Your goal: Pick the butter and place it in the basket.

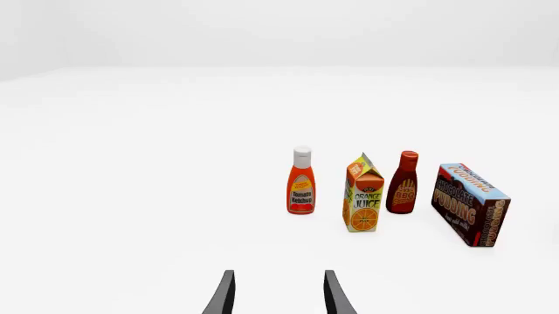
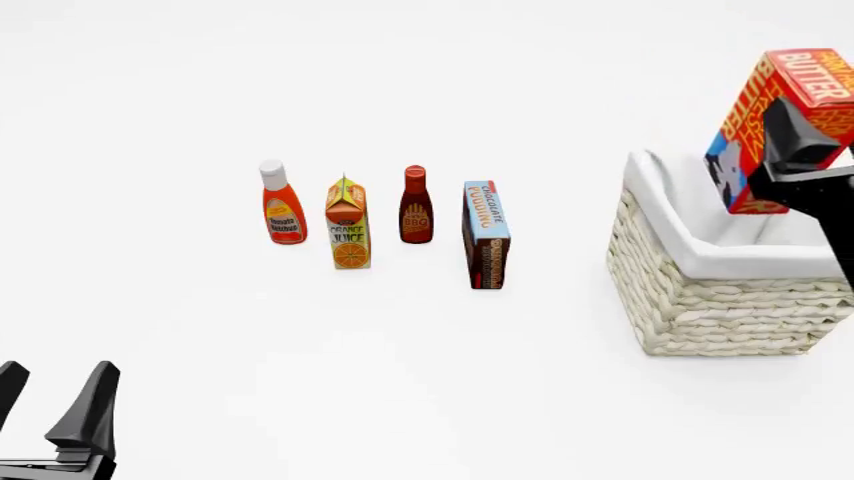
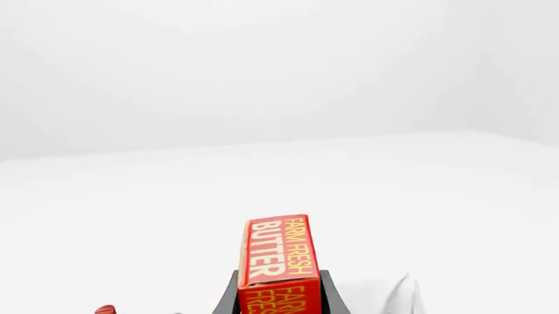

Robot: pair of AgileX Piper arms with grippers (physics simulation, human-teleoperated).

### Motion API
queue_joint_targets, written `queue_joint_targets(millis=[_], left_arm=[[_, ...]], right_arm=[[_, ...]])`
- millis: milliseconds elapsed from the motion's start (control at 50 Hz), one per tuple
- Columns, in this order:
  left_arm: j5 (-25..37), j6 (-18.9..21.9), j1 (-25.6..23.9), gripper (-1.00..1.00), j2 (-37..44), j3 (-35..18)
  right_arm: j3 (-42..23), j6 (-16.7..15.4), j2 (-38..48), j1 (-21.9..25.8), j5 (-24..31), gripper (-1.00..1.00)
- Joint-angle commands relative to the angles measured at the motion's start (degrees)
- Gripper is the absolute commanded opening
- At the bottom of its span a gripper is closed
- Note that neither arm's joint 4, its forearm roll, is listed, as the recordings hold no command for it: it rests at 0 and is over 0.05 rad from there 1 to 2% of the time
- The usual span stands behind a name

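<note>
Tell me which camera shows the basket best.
The front view: the basket shows its woven side and white liner, with the butter held above it by the right gripper. The right wrist view catches perhaps a white sliver of it; the left wrist view shows none.

You get bright, even, diffuse light in all three views, with no glare. Shadows are faint: only soft grey smudges beside the basket and the groceries (barely visible on the white table). Everything renders sharp, without blur or edge distortion.
</note>
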Motion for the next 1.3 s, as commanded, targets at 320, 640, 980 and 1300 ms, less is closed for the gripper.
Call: queue_joint_targets(millis=[320,640,980,1300], left_arm=[[0.0,0.0,0.0,1.00,0.0,0.0],[0.0,0.0,0.0,1.00,0.0,0.0],[0.0,0.0,0.0,1.00,0.0,0.0],[0.0,0.0,0.0,1.00,0.0,0.0]], right_arm=[[-0.2,1.6,4.1,-3.7,-4.3,-1.00],[0.0,1.4,7.1,-5.8,-6.6,-1.00],[-0.7,1.1,11.2,-6.1,-9.0,-1.00],[-1.3,0.8,15.1,-7.0,-11.2,-1.00]])
